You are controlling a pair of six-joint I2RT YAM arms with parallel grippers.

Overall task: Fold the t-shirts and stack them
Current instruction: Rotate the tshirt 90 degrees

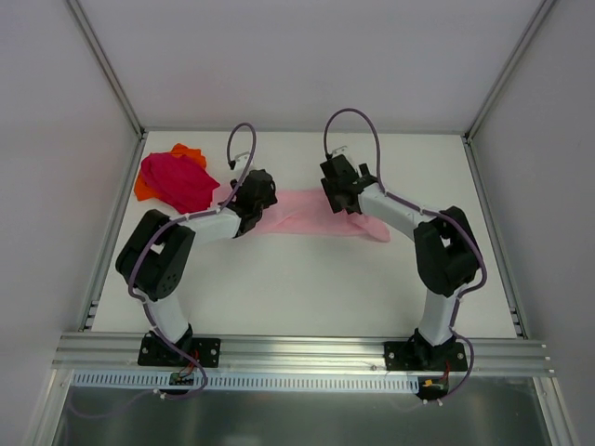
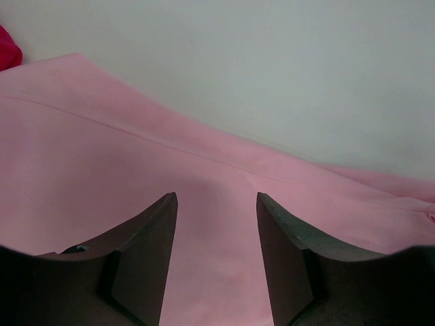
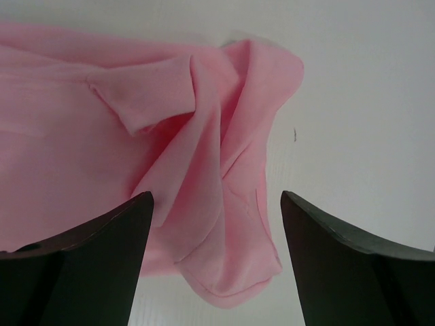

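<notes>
The light pink t-shirt (image 1: 302,211) lies as a long strip across the middle of the table. My left gripper (image 1: 257,197) is over its left end. In the left wrist view that gripper (image 2: 216,198) is open, with flat pink cloth (image 2: 102,156) between and beyond the fingers. My right gripper (image 1: 340,189) is over the right part. In the right wrist view it (image 3: 216,198) is open above a bunched, folded pink end (image 3: 224,224). The magenta t-shirt (image 1: 177,180) lies crumpled on the orange t-shirt (image 1: 143,189) at the back left.
The table (image 1: 297,288) is white, with grey walls on the left, back and right. An aluminium rail (image 1: 297,351) runs along the near edge by the arm bases. A corner of magenta cloth (image 2: 7,47) shows in the left wrist view.
</notes>
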